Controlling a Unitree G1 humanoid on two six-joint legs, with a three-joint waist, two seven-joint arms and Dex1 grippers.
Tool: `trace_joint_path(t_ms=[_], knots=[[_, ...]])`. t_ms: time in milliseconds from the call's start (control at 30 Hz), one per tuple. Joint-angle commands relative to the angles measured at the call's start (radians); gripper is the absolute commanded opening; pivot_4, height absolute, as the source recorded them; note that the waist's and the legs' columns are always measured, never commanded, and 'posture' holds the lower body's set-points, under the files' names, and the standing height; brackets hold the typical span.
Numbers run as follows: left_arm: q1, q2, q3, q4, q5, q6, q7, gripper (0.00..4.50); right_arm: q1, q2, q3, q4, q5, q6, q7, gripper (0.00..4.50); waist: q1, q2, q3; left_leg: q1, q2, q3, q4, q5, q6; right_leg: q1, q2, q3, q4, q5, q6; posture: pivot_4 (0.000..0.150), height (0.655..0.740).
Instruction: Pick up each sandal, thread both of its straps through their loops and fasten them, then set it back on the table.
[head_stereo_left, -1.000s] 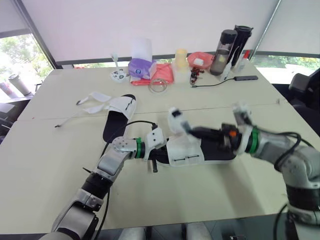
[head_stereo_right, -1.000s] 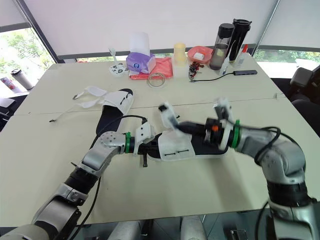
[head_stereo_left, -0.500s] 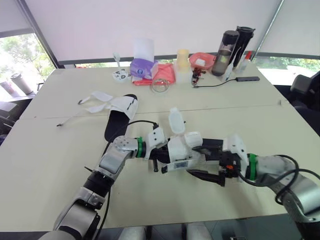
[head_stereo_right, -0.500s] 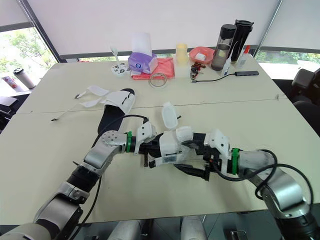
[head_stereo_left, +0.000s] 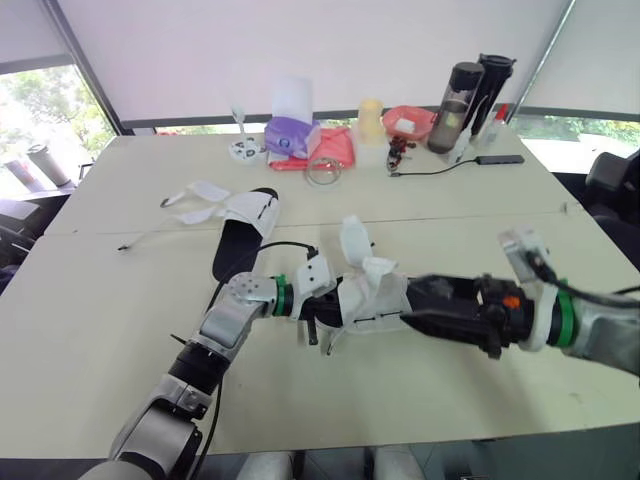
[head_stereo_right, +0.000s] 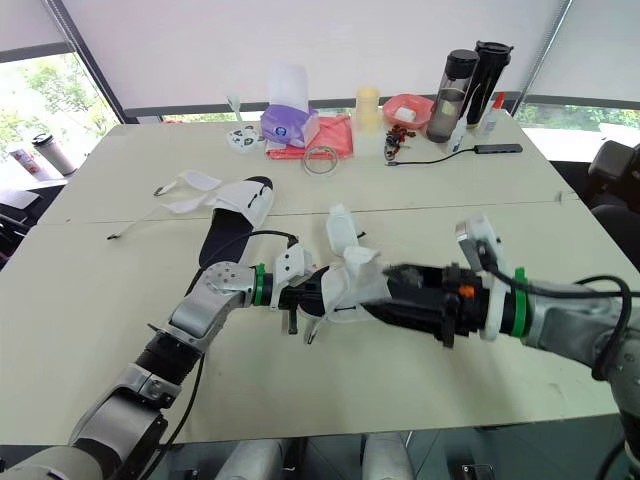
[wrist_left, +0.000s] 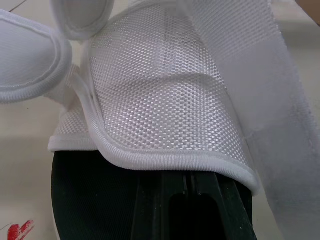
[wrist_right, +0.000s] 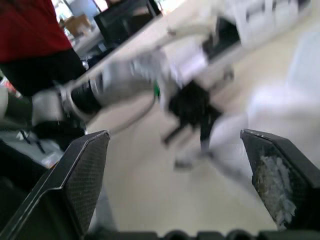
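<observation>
Crosswise, sandal (head_stereo_left: 375, 300) runs left-right; left tool (head_stereo_left: 318, 305) clamps it; right tool (wrist_right: 172, 136) gapes empty.

pale beige desk (head_stereo_left: 90, 330) noted, a seam (head_stereo_left: 480, 213) seen across its middle. white blind (head_stereo_left: 300, 40) drawn over the far wall. daylight and green trees seen through window (head_stereo_left: 35, 105) at left. dark chair (head_stereo_left: 615, 175) noted at right edge.

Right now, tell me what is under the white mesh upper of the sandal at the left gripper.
On this sandal, the black footbed and the left gripper's fingers run under the upper; the fingertips are covered.
</observation>
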Motion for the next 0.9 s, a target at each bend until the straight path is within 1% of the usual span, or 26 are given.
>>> trace_joint_path(t_ms=[33,100,167,200,233,300,400,467,600,700,900], knots=[[-0.005,-0.002,-0.004,0.016,0.007,-0.007,-0.003,0.0,-0.086,-0.025,0.055,-0.036,0.03,0.024,-0.08,4.47,0.001,0.0,0.0,-0.001,0.0,0.0,0.0,0.0,0.0,0.0,0.0,-0.001,-0.001,0.001,0.002,0.15,0.74],[-0.007,-0.006,-0.003,0.02,0.009,-0.009,-0.002,0.0,-0.138,-0.037,0.114,-0.034,0.027,0.062,-0.146,4.47,-0.002,0.0,0.0,-0.001,0.0,0.0,0.0,-0.001,0.001,0.0,0.0,0.0,-0.003,0.001,0.002,0.15,0.74],[-0.009,-0.009,0.0,0.02,0.008,-0.009,0.004,0.0,-0.143,-0.052,0.151,-0.017,0.095,0.11,-0.213,4.47,0.002,0.0,0.0,-0.001,-0.001,0.0,0.0,-0.001,0.001,0.001,-0.001,-0.001,-0.004,0.002,0.002,0.15,0.74],[-0.009,-0.01,0.002,0.019,0.009,-0.009,0.007,0.0,-0.123,-0.064,0.167,0.001,0.185,0.117,-0.263,4.47,0.002,0.0,0.0,-0.002,-0.001,-0.001,0.0,-0.001,0.001,0.001,0.0,-0.001,-0.004,0.001,0.002,0.15,0.74],[-0.006,-0.009,0.004,0.019,0.009,-0.009,0.009,0.0,-0.091,-0.059,0.176,0.0,0.236,0.114,-0.301,4.47,0.002,0.0,0.0,-0.002,-0.001,-0.001,0.0,-0.001,0.001,0.001,0.0,-0.001,-0.005,0.002,0.002,0.15,0.74],[0.0,-0.008,0.005,0.016,0.01,-0.01,0.012,0.0,-0.047,-0.047,0.207,-0.012,0.28,0.102,-0.384,4.47,0.0,0.0,0.0,-0.003,-0.001,-0.001,0.0,-0.001,0.002,0.001,-0.001,-0.001,-0.006,0.002,0.002,0.15,0.74],[0.006,-0.01,0.003,0.005,0.007,-0.001,0.013,0.0,-0.029,-0.042,0.251,-0.026,0.343,0.067,-0.492,4.47,-0.001,0.0,-0.001,-0.003,-0.001,0.0,0.001,-0.001,0.002,0.001,-0.001,-0.001,-0.007,0.002,0.002,0.15,0.74],[0.009,-0.012,0.001,-0.003,0.003,0.005,0.014,0.0,-0.04,-0.004,0.307,-0.04,0.379,0.033,-0.59,4.47,-0.002,0.0,-0.001,-0.003,-0.001,0.0,0.001,0.0,0.003,0.001,0.0,-0.001,-0.007,0.002,0.001,0.15,0.74],[0.004,-0.021,-0.004,-0.003,0.002,0.009,0.017,0.0,-0.093,0.06,0.382,0.012,0.415,-0.025,-0.775,4.47,-0.001,-0.001,-0.001,-0.002,0.0,0.0,0.001,0.0,0.003,0.001,0.0,0.0,-0.007,0.002,0.001,0.15,0.74],[0.002,-0.026,-0.005,0.001,0.004,0.007,0.019,0.0,-0.138,0.092,0.426,0.044,0.441,-0.041,-0.849,4.47,-0.001,-0.001,-0.001,-0.003,-0.001,0.0,0.001,0.0,0.003,0.002,0.0,0.0,-0.007,0.002,0.001,0.15,0.74],[0.001,-0.035,0.001,0.007,0.002,0.003,0.024,0.0,-0.182,0.142,0.487,0.101,0.434,-0.041,-0.956,4.47,-0.001,-0.001,-0.001,-0.002,-0.001,0.0,0.001,0.0,0.003,0.002,0.0,0.0,-0.007,0.002,0.001,0.15,0.74]])
